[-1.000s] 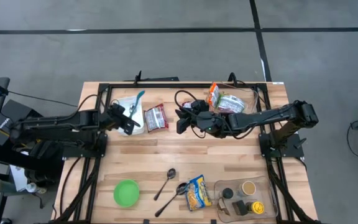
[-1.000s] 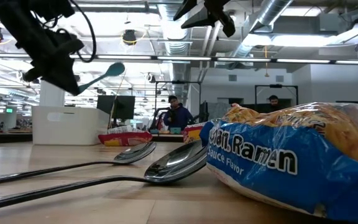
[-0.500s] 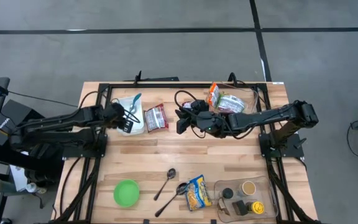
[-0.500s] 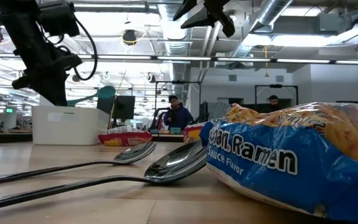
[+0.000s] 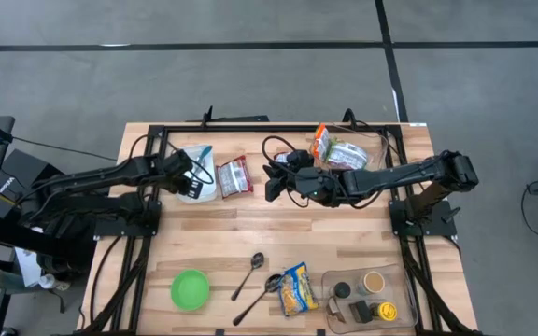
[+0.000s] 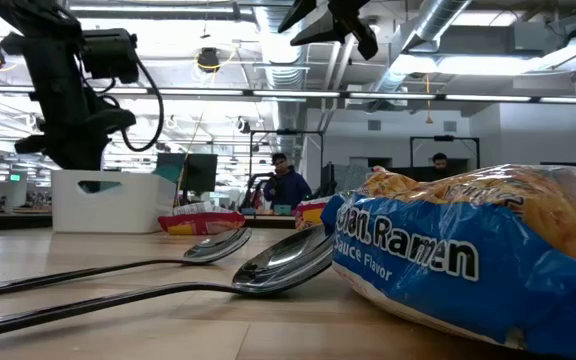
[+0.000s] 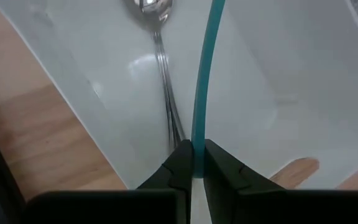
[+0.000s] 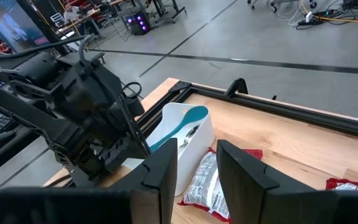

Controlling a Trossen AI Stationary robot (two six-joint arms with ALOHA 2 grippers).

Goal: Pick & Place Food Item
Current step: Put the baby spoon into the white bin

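Nearest me, along the front edge of the table (image 5: 250, 229), a green bowl (image 5: 190, 288) sits at the left, two metal spoons (image 5: 250, 273) lie in the middle, and a ramen packet (image 5: 295, 287) lies just right of them, with a clear tray (image 5: 403, 280) of small jars at the far right. From table height the spoons (image 6: 208, 262) and the blue ramen packet (image 6: 448, 255) fill the foreground.

Farther back on the left, the left gripper (image 5: 191, 175) hangs over a white bin (image 5: 199, 185), its fingers (image 7: 180, 169) clamped on the handle of a teal spoon (image 7: 202, 87) whose bowl end points up above the bin's rim. A metal spoon (image 7: 160, 56) already lies inside. From the right wrist, the teal spoon (image 8: 180, 122) shows leaning against the bin's rim (image 8: 194, 134).

Just right of the bin lies a red snack bag (image 5: 234, 175). Right of that, mid-table, the right gripper (image 5: 274, 184) hovers above the wood with its fingers (image 8: 163, 171) a little apart and nothing between them.

At the far right edge of the table lie more food packets (image 5: 339, 149). Beyond the table, a person (image 6: 284, 186) sits in the room.
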